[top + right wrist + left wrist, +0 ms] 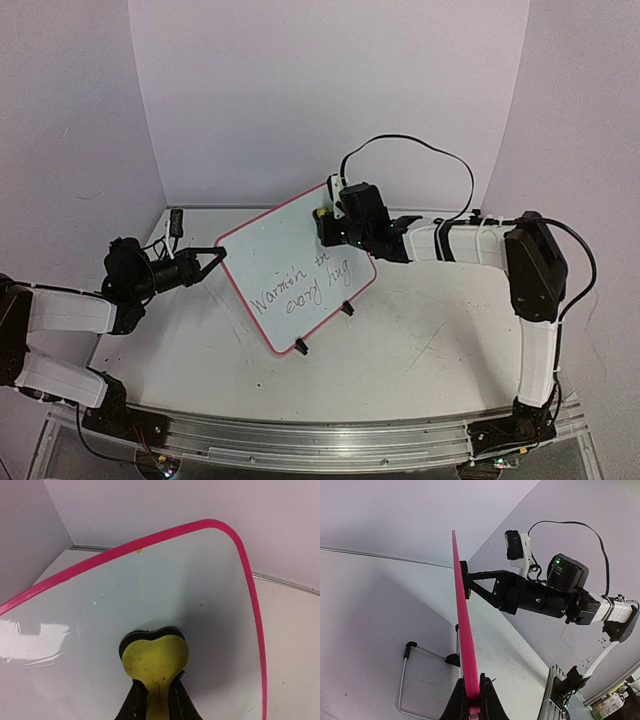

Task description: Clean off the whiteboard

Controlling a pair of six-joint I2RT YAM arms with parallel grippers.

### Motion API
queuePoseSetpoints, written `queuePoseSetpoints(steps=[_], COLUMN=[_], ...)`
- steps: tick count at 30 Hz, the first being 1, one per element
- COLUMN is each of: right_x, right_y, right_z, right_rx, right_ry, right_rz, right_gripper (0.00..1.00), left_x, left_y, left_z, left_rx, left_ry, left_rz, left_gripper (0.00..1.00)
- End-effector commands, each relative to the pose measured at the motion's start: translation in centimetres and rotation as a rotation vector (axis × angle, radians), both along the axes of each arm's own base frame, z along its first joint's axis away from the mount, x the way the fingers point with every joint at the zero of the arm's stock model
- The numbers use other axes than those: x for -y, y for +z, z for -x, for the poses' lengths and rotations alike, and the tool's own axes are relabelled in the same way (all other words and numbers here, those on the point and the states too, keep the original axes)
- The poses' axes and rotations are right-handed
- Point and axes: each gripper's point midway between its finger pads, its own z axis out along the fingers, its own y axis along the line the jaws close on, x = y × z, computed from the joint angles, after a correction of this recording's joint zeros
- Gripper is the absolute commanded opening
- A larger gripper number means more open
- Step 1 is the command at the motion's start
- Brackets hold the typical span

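Left gripper, seen from above, clamps the board's left corner; the board stands on the table, written on. Its wrist view shows fingers pinching the pink edge. Right gripper grips a yellow eraser against the board's top corner.

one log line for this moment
left gripper: shut on whiteboard edge | right gripper: shut on yellow eraser, far corner | writing: unerased

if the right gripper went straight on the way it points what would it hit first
The whiteboard. The right gripper points its yellow eraser at the white face near a corner; the eraser looks at or almost on it.
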Motion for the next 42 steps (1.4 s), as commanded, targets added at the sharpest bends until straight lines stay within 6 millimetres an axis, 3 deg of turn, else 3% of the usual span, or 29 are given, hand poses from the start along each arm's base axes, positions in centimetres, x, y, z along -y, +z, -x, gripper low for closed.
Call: queuePoseSetpoints(steps=[1, 5, 16, 23, 34, 42], right_x=[0.0, -2.8, -9.7, -12.3, -10.4, -9.1], right_y=[-3.3, -2.7, -3.2, -3.8, -7.2, -7.7], right_z=[1.9, 4.7, 11.7, 15.0, 16.5, 17.9], right_rx=[-0.062, 0.003, 0.027, 0.04, -0.039, -0.056], right_ry=[0.025, 0.072, 0.209, 0.252, 0.227, 0.24], right_rz=[0.095, 0.123, 0.084, 0.074, 0.07, 0.09], right_gripper=[0.0, 0.0, 0.0, 0.0, 0.0, 0.0], left_x=[2.6, 2.5, 2.5, 2.5, 2.5, 2.5], left_y=[1.7, 1.6, 1.6, 1.7, 1.9, 2.0], left_z=[3.1, 2.9, 2.9, 3.0, 3.1, 3.1], left_rx=[0.148, 0.144, 0.144, 0.147, 0.151, 0.153], left_ry=[-0.208, -0.199, -0.198, -0.2, -0.201, -0.202], left_rz=[-0.026, -0.027, -0.026, -0.025, -0.024, -0.023], left_gripper=[0.0, 0.0, 0.0, 0.0, 0.0, 0.0])
